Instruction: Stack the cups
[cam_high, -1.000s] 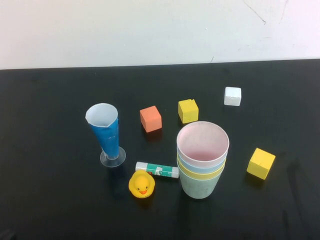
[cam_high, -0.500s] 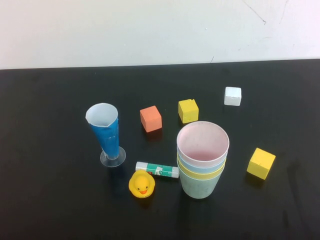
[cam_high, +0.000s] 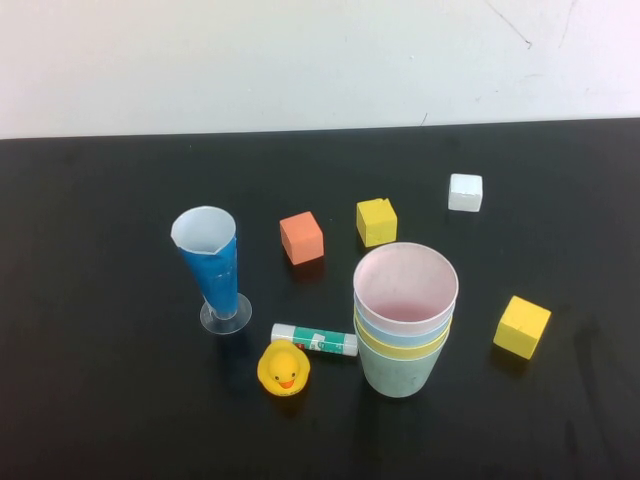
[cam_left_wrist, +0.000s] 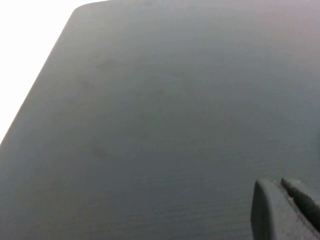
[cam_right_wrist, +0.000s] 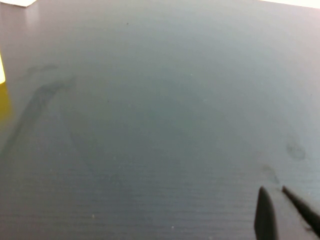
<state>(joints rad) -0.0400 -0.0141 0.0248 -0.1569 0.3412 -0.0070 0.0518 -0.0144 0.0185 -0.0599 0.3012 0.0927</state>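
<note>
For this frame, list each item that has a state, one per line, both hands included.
Four pastel plastic cups: nested upright, pink on top.
Tall blue cone glass: upright, apart.
Green-white glue stick: lying flat.
Yellow rubber duck: upright.
Left hand: shut, empty, over bare table.
Right hand: shut, empty.

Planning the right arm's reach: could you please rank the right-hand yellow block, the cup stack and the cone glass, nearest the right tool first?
The right tool and the left tool, both shut, sit over bare table, apparently off the high view's near edge. On that basis:
1. yellow block, right side.
2. cup stack, centre-right.
3. cone glass, left.
</note>
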